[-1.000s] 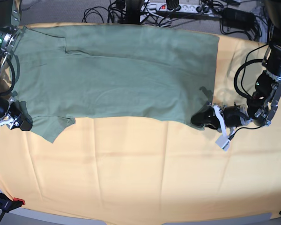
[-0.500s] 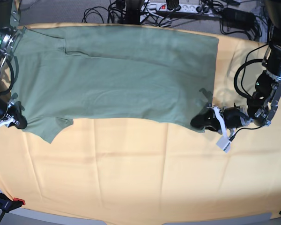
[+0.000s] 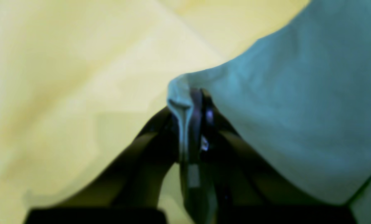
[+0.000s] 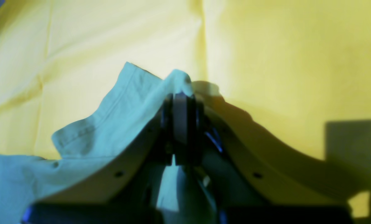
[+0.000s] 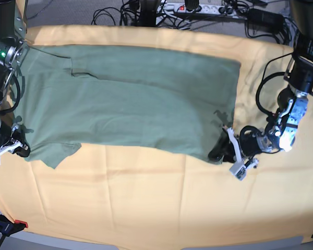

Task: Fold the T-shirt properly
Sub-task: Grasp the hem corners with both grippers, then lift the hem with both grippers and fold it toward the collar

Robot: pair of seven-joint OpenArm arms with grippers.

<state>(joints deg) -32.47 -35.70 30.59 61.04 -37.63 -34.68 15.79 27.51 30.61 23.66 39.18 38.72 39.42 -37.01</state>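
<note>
Both my grippers, left (image 3: 190, 105) and right (image 4: 180, 102), are clamped on the near edge of the sage-green T-shirt (image 5: 130, 99), dragging it toward the near side over the yellow-orange cloth (image 5: 161, 203).

a plain sage-green t-shirt (image 5: 130, 99) is spread flat, slightly wrinkled, with its two near corners pinched and lifted.
</note>
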